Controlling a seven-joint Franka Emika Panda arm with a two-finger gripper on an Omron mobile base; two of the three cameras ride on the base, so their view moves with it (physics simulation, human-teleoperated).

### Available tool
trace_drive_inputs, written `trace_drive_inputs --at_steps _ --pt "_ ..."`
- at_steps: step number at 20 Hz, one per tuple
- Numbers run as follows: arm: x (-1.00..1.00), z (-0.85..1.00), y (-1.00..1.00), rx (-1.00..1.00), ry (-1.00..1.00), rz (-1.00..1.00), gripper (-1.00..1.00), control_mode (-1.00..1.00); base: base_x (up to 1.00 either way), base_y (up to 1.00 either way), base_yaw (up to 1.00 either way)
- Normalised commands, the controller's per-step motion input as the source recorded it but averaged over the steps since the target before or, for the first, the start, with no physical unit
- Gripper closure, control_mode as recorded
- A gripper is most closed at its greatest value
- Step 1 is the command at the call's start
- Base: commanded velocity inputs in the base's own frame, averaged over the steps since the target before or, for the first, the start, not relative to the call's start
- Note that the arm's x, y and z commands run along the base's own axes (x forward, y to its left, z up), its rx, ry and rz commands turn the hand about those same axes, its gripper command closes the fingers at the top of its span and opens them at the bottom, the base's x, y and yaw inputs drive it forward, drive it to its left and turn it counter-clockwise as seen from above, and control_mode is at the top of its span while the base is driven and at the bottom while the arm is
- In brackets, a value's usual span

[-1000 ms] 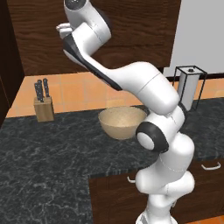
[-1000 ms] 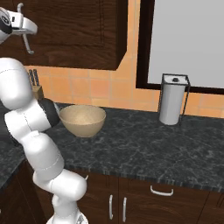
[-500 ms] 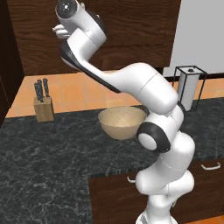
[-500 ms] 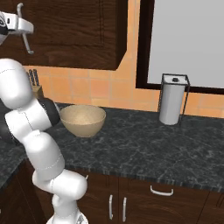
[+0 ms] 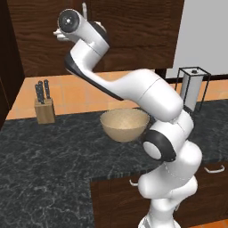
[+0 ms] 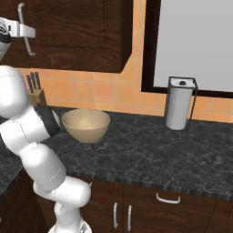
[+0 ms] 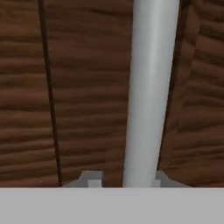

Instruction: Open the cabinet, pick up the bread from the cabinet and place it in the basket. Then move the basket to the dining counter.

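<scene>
1. The dark brown wood-grain wall cabinet [image 6: 77, 36] hangs above the tabletop, its doors shut; the hand view shows wavy horizontal grain and a thin dark seam beside the handle.
2. The black marbled tabletop [image 5: 49, 160] runs below an orange tiled wall, glossy with pale veining.
3. The wide round light-tan basket [image 5: 124, 124] sits on that tabletop near the arm's elbow, smooth-sided with a speckled inside.
4. A white paper-towel roll in a dark wire frame [image 6: 179, 103] stands upright, well apart from the basket.
5. A tan wooden knife block with dark handles [image 5: 43, 104] stands by the wall.
6. The long silver bar handle [image 7: 148, 87] is a smooth matte cylinder.
7. The tool [image 7: 124, 179] is open around that handle, one tip either side.
</scene>
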Motion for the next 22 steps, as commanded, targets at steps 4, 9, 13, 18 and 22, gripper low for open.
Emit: trace_drive_inputs --at_steps 4,9,13,18,22 --pt "0.00 -0.41 -0.76 0.00 0.00 0.01 1.00 -1.00 0.00 0.00 0.00" --pt "-0.42 -0.16 -0.64 0.00 0.03 0.00 1.00 -1.00 0.00 0.00 0.00" --pt "-1.00 -0.05 -0.73 0.01 -0.01 0.02 1.00 -1.00 0.00 0.00 0.00" --pt "-1.00 -0.05 -0.99 0.07 -0.06 0.10 1.00 -1.00 0.00 0.00 0.00" --pt "-1.00 0.00 -1.00 0.07 0.00 0.20 1.00 -1.00 0.00 0.00 0.00"
